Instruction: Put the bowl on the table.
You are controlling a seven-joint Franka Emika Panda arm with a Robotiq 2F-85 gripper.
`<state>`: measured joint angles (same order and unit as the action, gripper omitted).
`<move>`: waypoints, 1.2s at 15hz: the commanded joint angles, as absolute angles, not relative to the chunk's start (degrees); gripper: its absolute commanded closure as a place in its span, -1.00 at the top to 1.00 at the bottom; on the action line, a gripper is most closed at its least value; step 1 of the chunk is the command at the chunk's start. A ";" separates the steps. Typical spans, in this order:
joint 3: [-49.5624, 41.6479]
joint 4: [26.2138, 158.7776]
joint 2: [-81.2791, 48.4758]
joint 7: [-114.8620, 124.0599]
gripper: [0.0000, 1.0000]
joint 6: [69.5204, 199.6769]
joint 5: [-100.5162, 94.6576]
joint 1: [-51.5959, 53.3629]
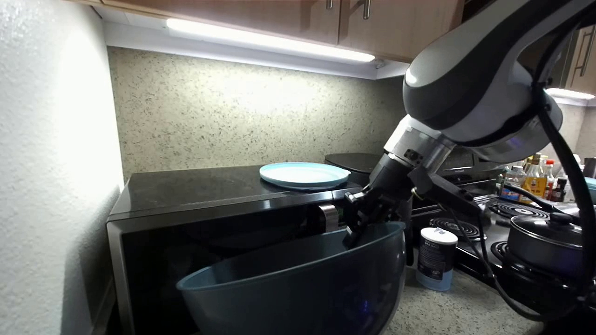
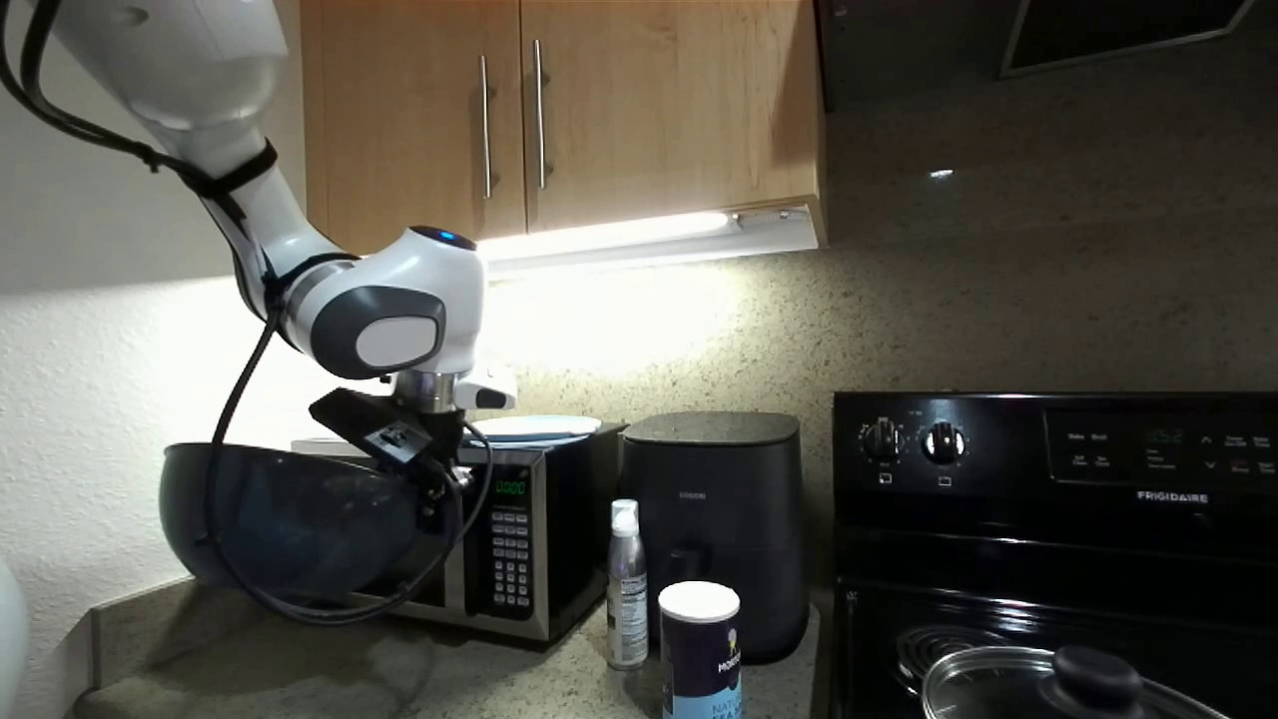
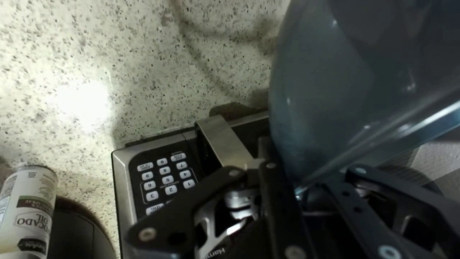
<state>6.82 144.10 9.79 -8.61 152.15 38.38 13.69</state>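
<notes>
Holding a dark blue bowl (image 1: 298, 298) by the rim, pinched in the gripper (image 3: 300, 181), in midair in front of a microwave (image 2: 537, 544) topped with a pale plate (image 1: 305, 173), above a counter (image 3: 143, 72) bearing a canister (image 1: 436, 258) near the stove (image 2: 998, 559).

In both exterior views, a white wall (image 1: 46, 139) stands at the left side. At the far side there is a speckled beige backsplash (image 1: 186, 121). Above it hang cabinets (image 2: 649, 110) of light wood with metal bar handles (image 2: 540, 115). Under them, a long lamp (image 1: 270, 40) gives strong white light and makes a bright patch (image 1: 265, 95) on the backsplash. To the right stands a black stove (image 2: 1058, 549), and farther right, another lamp (image 1: 570, 94) is lit.
</notes>
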 commanded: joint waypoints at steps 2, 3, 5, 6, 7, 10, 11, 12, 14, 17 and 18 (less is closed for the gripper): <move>6.34 144.36 12.01 -9.42 -0.84 154.10 42.53 13.85; 6.26 144.48 13.30 -9.76 -0.84 152.06 41.49 13.70; 6.19 144.57 14.88 -8.95 -0.84 145.22 36.16 12.76; 6.88 145.11 14.91 -7.31 -0.84 147.86 33.94 12.36; 7.07 145.50 14.31 -8.02 -0.85 151.97 34.42 12.87; 6.75 144.94 10.51 -8.36 -0.84 156.03 35.05 13.75; 6.49 144.51 9.21 -8.70 -0.84 155.94 35.82 14.07; 6.38 144.15 8.08 -8.73 -0.84 155.71 36.11 14.11; 6.73 145.36 9.74 -8.72 -0.85 152.92 34.73 13.74; 6.92 145.37 8.53 -8.80 -0.84 152.90 34.67 13.61; 6.93 145.37 8.56 -8.80 -0.84 152.90 34.67 13.61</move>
